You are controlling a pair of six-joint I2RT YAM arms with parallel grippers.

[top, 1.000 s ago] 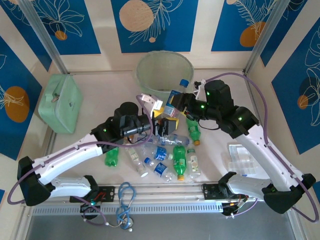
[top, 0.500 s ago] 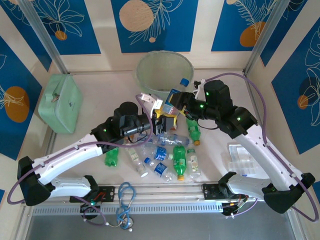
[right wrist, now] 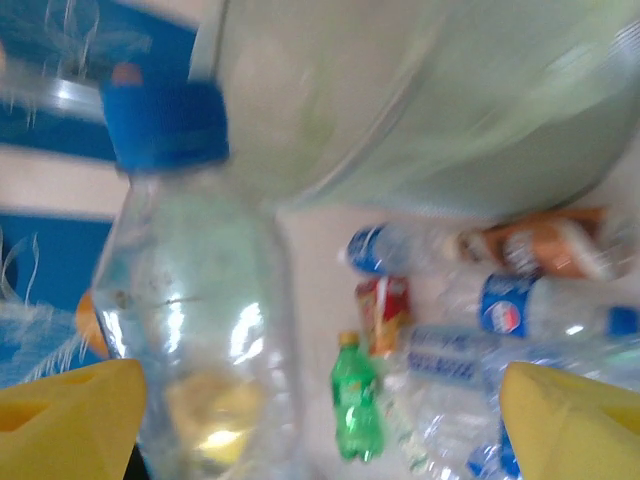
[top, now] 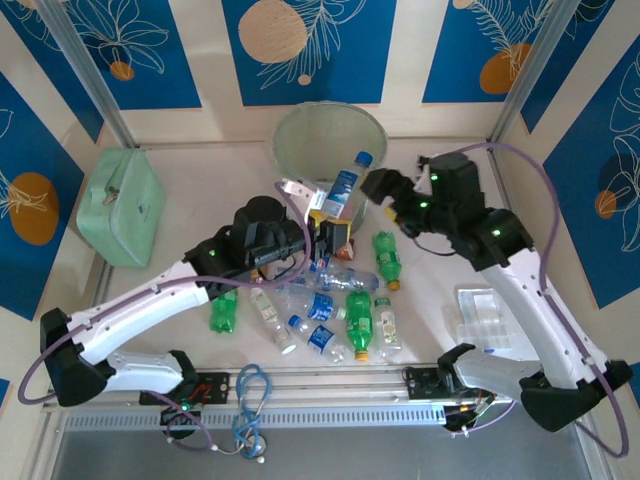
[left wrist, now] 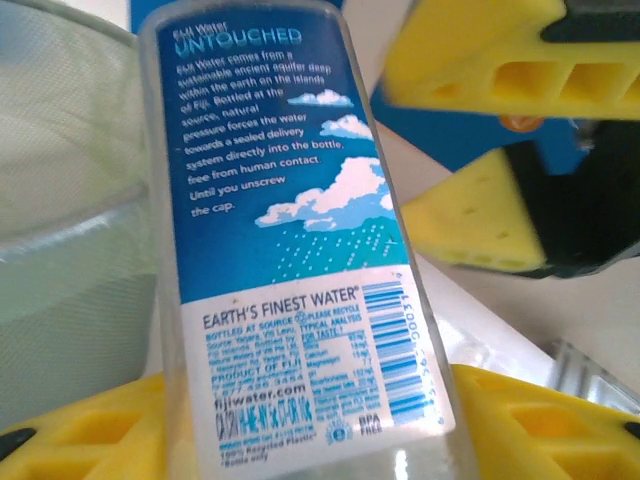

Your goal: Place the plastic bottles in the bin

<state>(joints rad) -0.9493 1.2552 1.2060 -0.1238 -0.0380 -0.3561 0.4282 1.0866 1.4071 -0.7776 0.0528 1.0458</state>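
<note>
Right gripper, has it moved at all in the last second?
Yes. The right gripper has pulled back rightward, away from the bin, with its fingers now open, leaving the blue-labelled bottle in the left gripper.

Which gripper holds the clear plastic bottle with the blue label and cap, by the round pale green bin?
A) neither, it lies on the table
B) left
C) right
B: the left gripper is clamped on the base of the clear blue-labelled bottle, while the right gripper stands open beside it.

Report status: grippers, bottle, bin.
Left gripper shut on bottle, by bin. Right gripper open beside it. More bottles on table. Nothing blocking.
</note>
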